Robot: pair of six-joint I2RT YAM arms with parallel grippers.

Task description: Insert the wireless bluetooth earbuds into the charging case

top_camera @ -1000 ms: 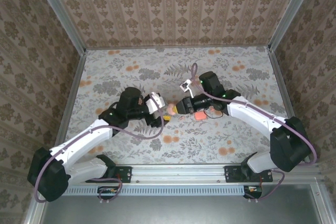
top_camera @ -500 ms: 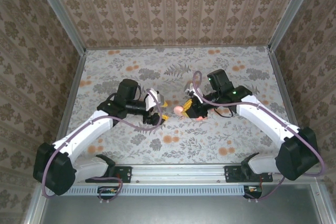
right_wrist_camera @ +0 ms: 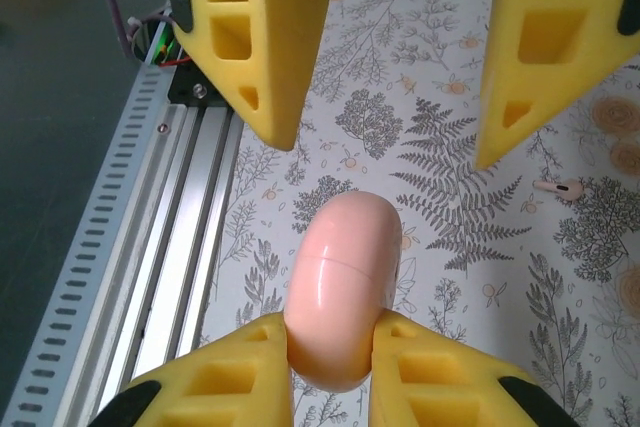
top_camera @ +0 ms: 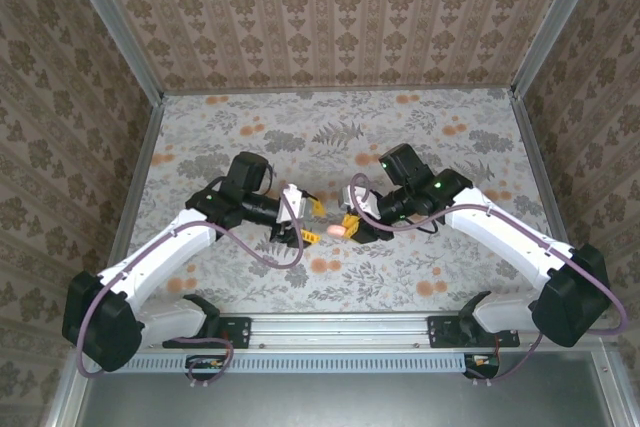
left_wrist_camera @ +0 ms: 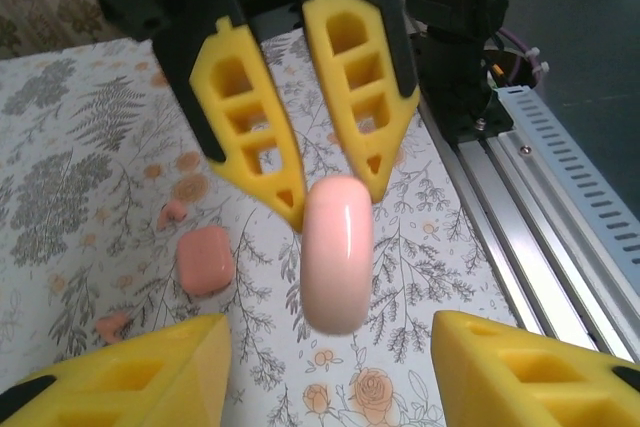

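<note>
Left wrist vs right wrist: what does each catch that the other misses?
Left wrist: a pink rounded square and two tiny salmon-pink earbuds lying on the table beyond the right gripper. Right wrist: one small pale-pink piece on the table past the left gripper. Both: the pink round case clamped edge-on in the right gripper, the left gripper open facing it, the floral table and the aluminium rail.

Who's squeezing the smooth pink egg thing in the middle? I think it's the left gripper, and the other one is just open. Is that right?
Not quite. It is the right gripper that squeezes the pink case: the right wrist view shows its two yellow fingers clamped on the case's sides. The left gripper is the open one, facing it.
</note>
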